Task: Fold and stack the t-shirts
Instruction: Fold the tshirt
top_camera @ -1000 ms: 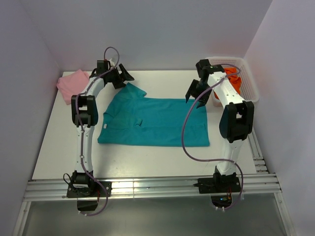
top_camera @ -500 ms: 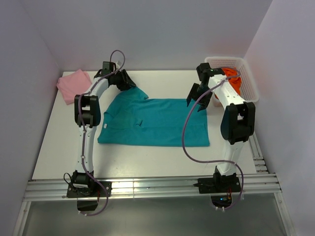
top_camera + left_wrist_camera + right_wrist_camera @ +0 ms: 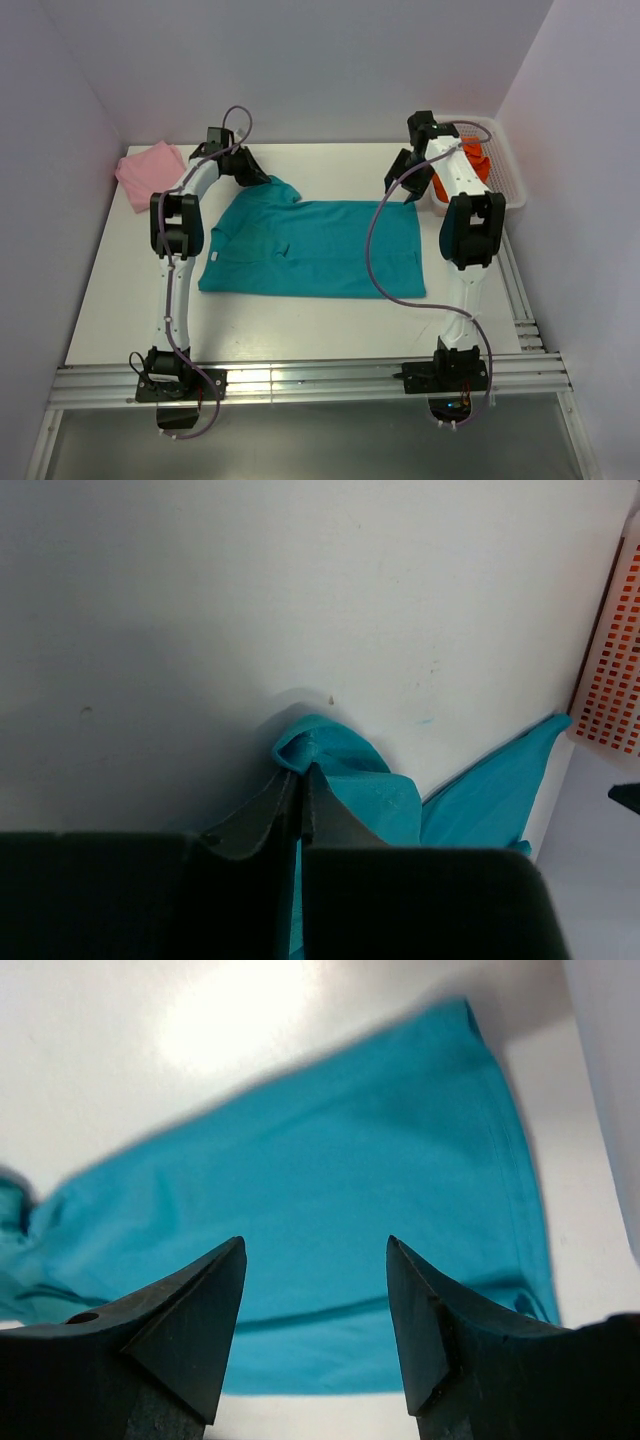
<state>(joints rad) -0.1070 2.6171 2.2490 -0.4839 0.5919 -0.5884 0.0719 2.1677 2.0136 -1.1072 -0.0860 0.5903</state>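
The teal t-shirt [image 3: 320,250] lies spread flat in the middle of the table. My left gripper [image 3: 266,180] is at its far left sleeve, shut on a bunched fold of teal fabric [image 3: 330,750] between the fingertips [image 3: 300,772]. My right gripper [image 3: 407,190] hovers over the shirt's far right corner. In the right wrist view it stands open [image 3: 315,1245], with flat teal cloth [image 3: 300,1180] below and nothing between the fingers. A pale pink t-shirt [image 3: 150,172] lies folded at the far left. An orange t-shirt [image 3: 476,165] sits in the basket.
A white mesh basket [image 3: 505,170] stands at the far right corner, close behind the right arm; its side [image 3: 612,680] also shows in the left wrist view. Walls enclose the table on the left, back and right. Bare tabletop [image 3: 300,325] lies in front of the teal shirt.
My left gripper has dropped onto the teal sleeve and shut on it. The right gripper has shifted a little toward the back right corner of the shirt, still open.
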